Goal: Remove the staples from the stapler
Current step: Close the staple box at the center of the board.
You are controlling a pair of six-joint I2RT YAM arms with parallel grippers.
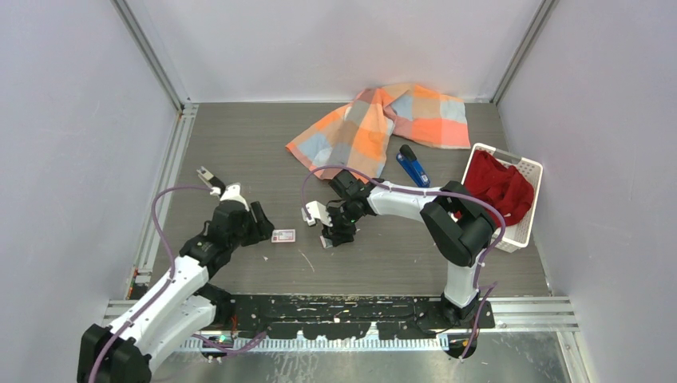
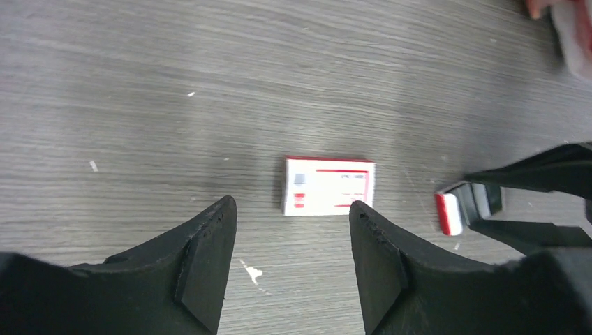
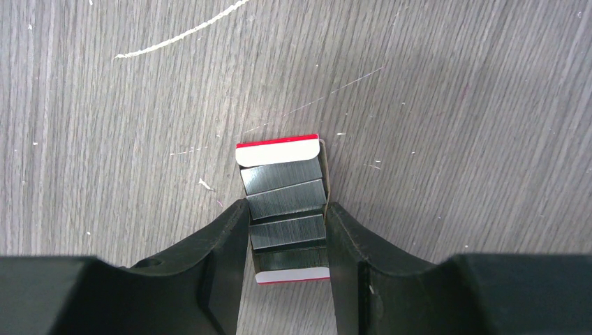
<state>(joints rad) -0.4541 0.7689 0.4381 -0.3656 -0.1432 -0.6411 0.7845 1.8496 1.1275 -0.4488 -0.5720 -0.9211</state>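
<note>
The blue stapler (image 1: 413,165) lies at the back right of the table, beside the checked cloth (image 1: 383,124), away from both grippers. My right gripper (image 3: 287,209) is shut on the sides of a small white-and-red open tray (image 3: 278,149) that rests on the table. Several grey strips of staples (image 3: 283,174) lie in that tray. In the top view the right gripper (image 1: 331,235) is mid-table. My left gripper (image 2: 292,223) is open and empty, its fingertips just short of a closed white-and-red box (image 2: 328,185), which also shows in the top view (image 1: 283,235).
A white basket (image 1: 528,171) holding a red cloth (image 1: 499,187) stands at the right. Grey walls and metal rails bound the table on three sides. The right gripper and the tray's end (image 2: 449,213) show at the right of the left wrist view.
</note>
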